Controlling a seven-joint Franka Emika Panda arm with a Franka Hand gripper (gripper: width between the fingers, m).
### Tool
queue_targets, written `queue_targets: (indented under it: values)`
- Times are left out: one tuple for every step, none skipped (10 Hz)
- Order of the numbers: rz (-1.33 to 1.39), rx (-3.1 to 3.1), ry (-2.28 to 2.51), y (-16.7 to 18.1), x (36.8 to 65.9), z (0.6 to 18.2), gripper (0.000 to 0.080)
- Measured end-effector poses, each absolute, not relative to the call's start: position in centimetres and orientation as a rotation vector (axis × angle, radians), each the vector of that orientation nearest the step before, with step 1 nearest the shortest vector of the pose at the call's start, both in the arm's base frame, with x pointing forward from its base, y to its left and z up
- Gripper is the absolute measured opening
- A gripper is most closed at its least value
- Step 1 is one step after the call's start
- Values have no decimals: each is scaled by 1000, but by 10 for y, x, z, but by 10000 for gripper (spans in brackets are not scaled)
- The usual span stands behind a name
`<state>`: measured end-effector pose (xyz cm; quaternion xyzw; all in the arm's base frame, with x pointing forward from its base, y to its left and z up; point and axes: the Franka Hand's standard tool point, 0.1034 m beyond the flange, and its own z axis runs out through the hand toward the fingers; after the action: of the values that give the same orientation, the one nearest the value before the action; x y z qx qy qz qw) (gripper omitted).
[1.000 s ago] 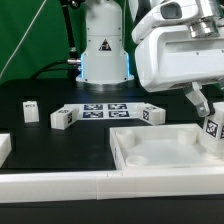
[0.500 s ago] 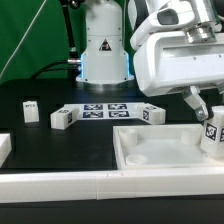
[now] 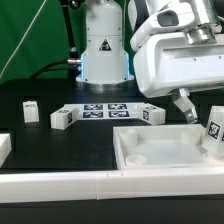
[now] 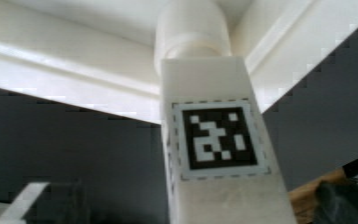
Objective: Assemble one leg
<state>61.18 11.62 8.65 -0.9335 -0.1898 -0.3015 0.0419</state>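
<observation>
The leg (image 3: 214, 131) is a chunky white post, oblong, with a square black-and-white tag on the face turned my way. Close up in the wrist view (image 4: 211, 140) the tag sits in a shallow framed patch, and the post narrows to a rounder stub at the end away from the camera.

Counting down by size, there is one black table (image 3: 40, 135) and one white square panel (image 3: 150, 152) with a raised rim. One long white bar (image 3: 60, 184) runs along the front. One marker board (image 3: 105, 110) lies flat at the back. There are four small tagged posts in all. One is the leg itself, and three spare legs lie loose: one near the exterior view's left (image 3: 30, 110) and one at either end of the marker board (image 3: 62, 118) (image 3: 150, 114).

The leg stands roughly upright at the panel's corner on the exterior view's right. Whether its foot sits in a hole, I cannot tell. The gripper (image 3: 198, 108) hangs directly above it. The jaws are spread wider than the post, and the one light grey finger (image 3: 185, 105) I can see stands clear of it on the exterior view's left.
</observation>
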Motion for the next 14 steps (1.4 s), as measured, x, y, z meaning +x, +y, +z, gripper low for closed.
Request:
queue_targets:
  values:
    - [-923, -2857, -581, 116, 612, 86, 648]
    - [-923, -2857, -581, 116, 612, 86, 648]
    - [-923, -2857, -581, 116, 612, 87, 649]
    - [-906, -2862, -588, 116, 612, 91, 649]
    - [-910, -2861, -600, 119, 613, 103, 649]
    - [-917, -2860, -613, 122, 615, 112, 649]
    - [-901, -2863, -614, 121, 613, 109, 649]
    - [-849, -2872, -625, 124, 612, 107, 649]
    - [-846, -2873, -627, 124, 613, 107, 649]
    - [-736, -2893, -642, 126, 609, 102, 649]
    - [-579, -2919, -656, 126, 610, 103, 649]
    - [-430, -2936, -669, 125, 616, 105, 649]
    - [-350, -2943, -669, 124, 618, 106, 649]
    - [-204, -2955, -648, 123, 615, 107, 649]
